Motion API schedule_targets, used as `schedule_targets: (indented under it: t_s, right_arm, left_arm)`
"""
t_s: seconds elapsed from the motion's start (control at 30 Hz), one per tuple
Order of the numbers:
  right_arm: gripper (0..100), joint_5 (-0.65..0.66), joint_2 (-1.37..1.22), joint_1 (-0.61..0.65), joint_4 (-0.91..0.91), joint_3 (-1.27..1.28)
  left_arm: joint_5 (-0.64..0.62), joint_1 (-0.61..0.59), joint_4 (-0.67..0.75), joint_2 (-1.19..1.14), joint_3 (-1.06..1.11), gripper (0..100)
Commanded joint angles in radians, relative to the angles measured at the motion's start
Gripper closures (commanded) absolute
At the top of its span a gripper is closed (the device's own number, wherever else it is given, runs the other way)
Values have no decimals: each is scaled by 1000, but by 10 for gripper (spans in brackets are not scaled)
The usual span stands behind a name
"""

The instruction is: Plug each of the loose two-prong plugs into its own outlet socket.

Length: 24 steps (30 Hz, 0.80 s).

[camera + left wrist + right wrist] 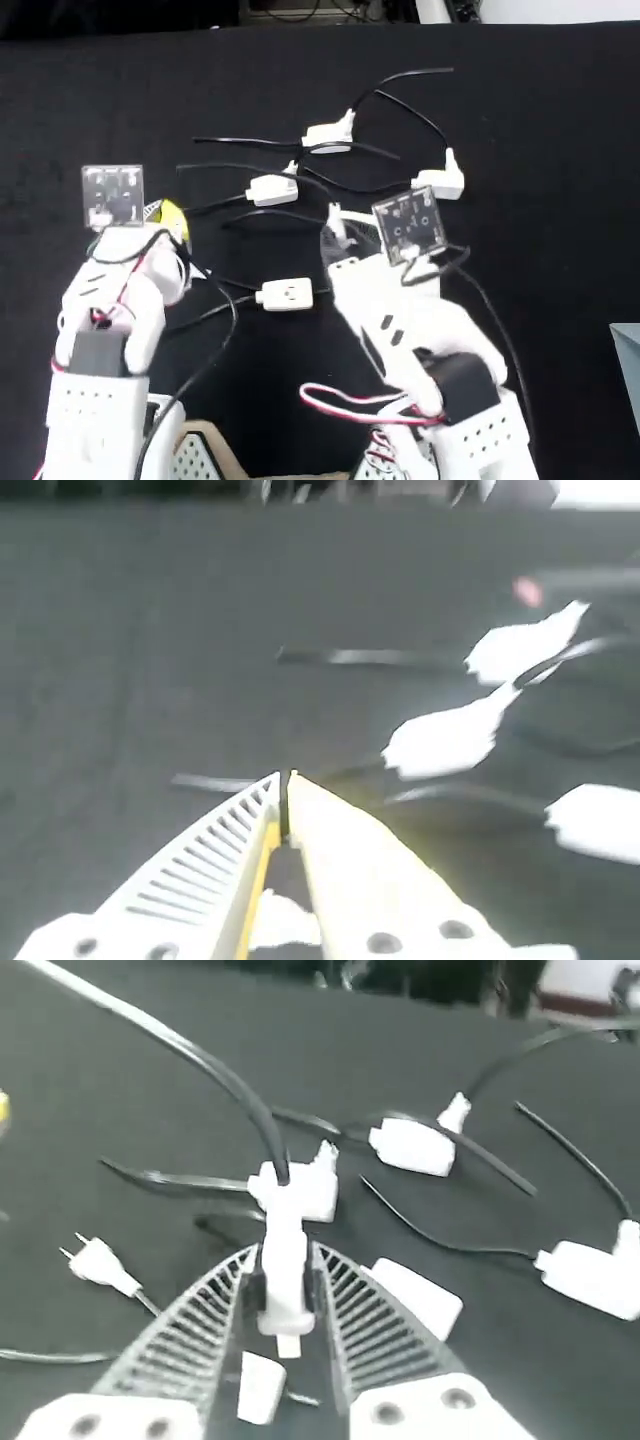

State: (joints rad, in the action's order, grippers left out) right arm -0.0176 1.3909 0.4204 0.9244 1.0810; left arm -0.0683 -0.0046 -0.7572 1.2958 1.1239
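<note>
The right gripper (pixel 285 1255) is pinching a white plug (pixel 283 1305); its long axis is lying along the jaws, pointing straight at the socket (pixel 300 1188) just ahead; the left gripper (pixel 285 785) is sitting farther off, jaws pressed together on nothing.

Overhead cam, 2 close wrist cams; shared table (pixel 560 150)
</note>
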Motion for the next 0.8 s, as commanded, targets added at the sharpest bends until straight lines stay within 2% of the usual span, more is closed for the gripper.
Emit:
schedule_targets:
  t_s: [0.0,0.33,0.63,0.77]
  right_arm:
    - [986,-49,50,64,-31,4]
    - [986,-63,150,302,-32,85]
    - [986,-61,148,397,-32,114]
    - [986,-17,148,431,-32,150]
  left_arm:
    - [-55,64,12,115,5,971]
    - [-54,242,15,537,262,971]
    - [94,363,-14,528,289,971]
    - [170,424,-49,529,285,971]
